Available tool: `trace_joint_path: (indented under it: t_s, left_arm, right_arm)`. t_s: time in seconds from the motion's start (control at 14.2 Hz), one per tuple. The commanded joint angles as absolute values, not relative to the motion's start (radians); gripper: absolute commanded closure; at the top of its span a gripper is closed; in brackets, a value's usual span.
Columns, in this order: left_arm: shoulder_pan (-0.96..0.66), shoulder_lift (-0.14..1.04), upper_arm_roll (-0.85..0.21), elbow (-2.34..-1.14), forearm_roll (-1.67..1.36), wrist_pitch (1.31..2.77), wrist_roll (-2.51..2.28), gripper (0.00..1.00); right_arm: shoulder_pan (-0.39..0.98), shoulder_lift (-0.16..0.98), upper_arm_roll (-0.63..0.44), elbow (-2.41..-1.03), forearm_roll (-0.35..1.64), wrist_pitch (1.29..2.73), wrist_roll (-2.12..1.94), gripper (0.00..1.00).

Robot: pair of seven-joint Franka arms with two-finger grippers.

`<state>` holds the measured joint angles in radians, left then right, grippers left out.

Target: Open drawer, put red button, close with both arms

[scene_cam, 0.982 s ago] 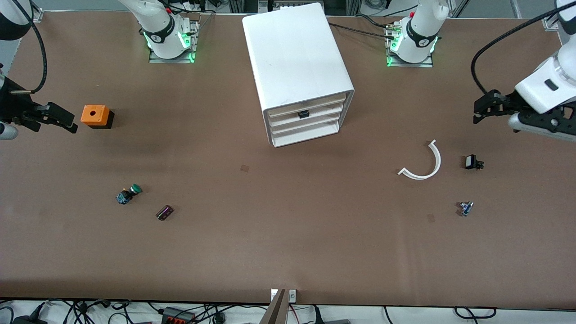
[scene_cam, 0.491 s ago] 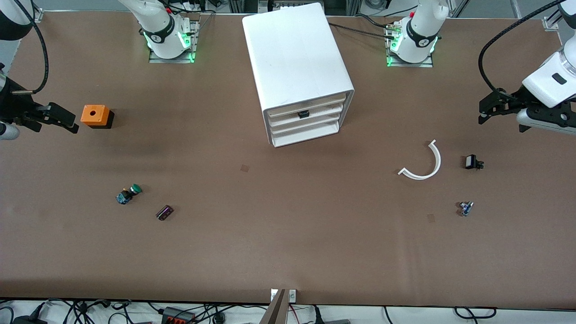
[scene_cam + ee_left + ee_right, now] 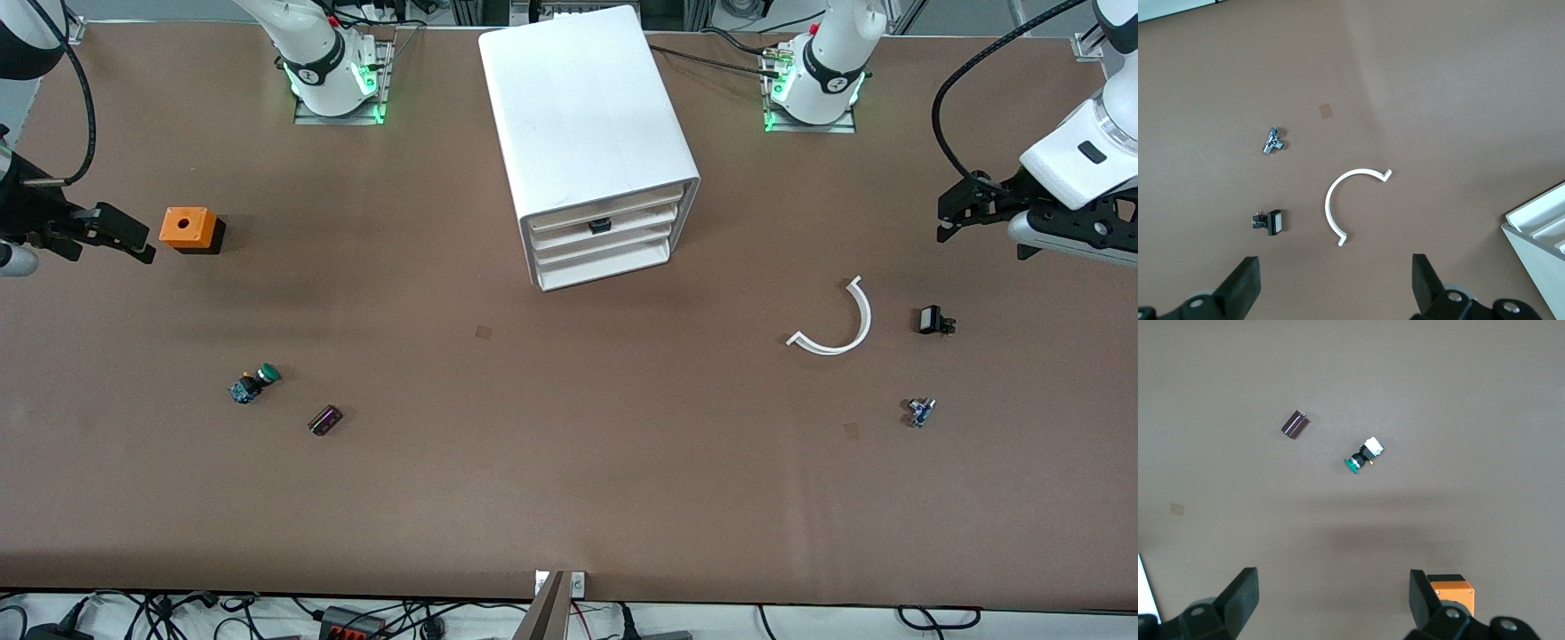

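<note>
The drawer [image 3: 637, 219] is shut, second from the top in the white cabinet [image 3: 582, 116], with a small black handle [image 3: 600, 225] on its front. The cabinet's corner [image 3: 1541, 227] also shows in the left wrist view. The red button is out of view. My left gripper [image 3: 951, 213] hangs open over the table toward the left arm's end, above a white curved strip [image 3: 1348, 203]; its fingers [image 3: 1243, 285] hold nothing. My right gripper [image 3: 132, 238] hangs open beside the orange box [image 3: 187, 228], with nothing between its fingers [image 3: 1241, 595].
A green-capped button [image 3: 254, 382] and a dark purple block [image 3: 324, 420] lie toward the right arm's end. The white curved strip [image 3: 836, 322], a black-and-white part [image 3: 933, 320] and a small silvery fitting [image 3: 920, 411] lie toward the left arm's end.
The left gripper drifted out toward the table's end and back, ending at the same height in the front view. The right arm and all objects have not moved.
</note>
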<state>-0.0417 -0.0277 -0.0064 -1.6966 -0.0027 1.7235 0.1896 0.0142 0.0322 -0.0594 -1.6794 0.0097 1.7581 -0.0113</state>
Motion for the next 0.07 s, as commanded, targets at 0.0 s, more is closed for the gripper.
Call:
trace_joint_path:
  t_s: [0.0]
  left_arm:
    - [-0.044,-0.005,-0.006,-1.658,-0.008,1.7,0.207,0.0]
  right_arm:
    - [0.012,0.032,-0.055,-1.671,-0.005,1.761,-0.011,0.0]
